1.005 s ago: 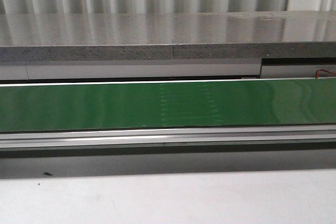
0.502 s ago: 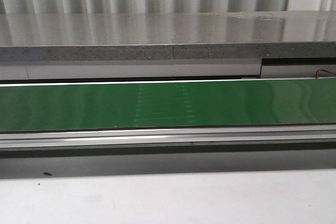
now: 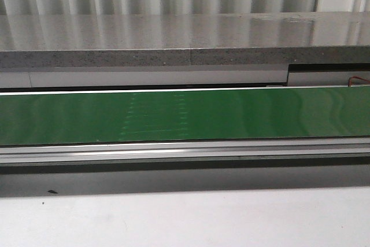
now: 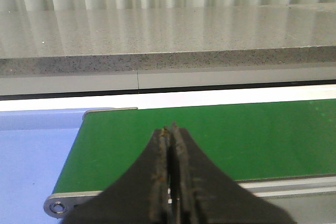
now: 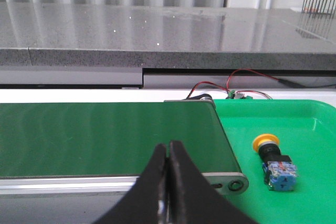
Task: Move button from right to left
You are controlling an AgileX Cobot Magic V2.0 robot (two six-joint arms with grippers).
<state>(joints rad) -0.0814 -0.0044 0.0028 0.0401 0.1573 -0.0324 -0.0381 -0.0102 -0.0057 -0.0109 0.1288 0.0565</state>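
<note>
Yellow-capped button point(image 5: 274, 162) lay on its side in the green tray point(image 5: 310, 129), just beside the belt point(image 5: 105, 137) end. Left fingers point(image 4: 169, 135) and right fingers point(image 5: 167, 148) were pressed together, holding nothing.

1. Long green conveyor belt point(image 3: 185, 117) runs straight across the front view, with a metal rail along its near edge.
2. Grey speckled stone ledge point(image 3: 185, 39) sits right behind it.
3. Bright green tray point(image 5: 299, 145) sits just beside the belt's end.
4. Red wires point(image 5: 247, 74) loop behind that tray.
</note>
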